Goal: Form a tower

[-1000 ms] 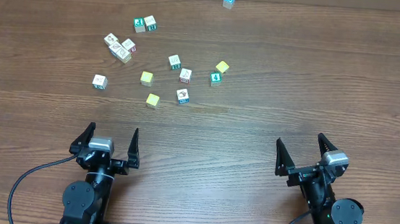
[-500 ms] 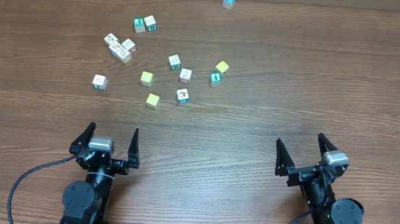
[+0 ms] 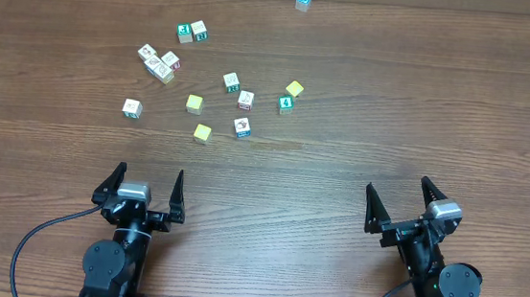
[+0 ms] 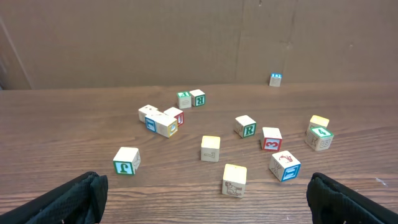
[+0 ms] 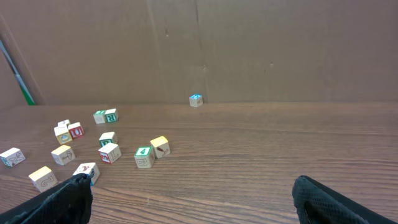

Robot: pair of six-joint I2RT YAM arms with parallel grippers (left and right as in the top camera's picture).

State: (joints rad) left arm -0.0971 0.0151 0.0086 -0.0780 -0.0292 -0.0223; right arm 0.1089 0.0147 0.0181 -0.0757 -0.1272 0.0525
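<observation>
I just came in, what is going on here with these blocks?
Nothing is handled yet. The left arm and the right arm rest at the near edge of the table, jaws open and empty. Small cubes, such as a yellow cube, lie scattered ahead; one teal cube sits alone at the far edge. No tower is stacked yet.

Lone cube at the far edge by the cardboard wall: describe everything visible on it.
The small wooden cube with a blue-printed face rests flat on the brown wood-grain table, near the cardboard wall, far from the other scattered cubes. Sides look pale; the print is too small to read. Nothing else touches it.
</observation>
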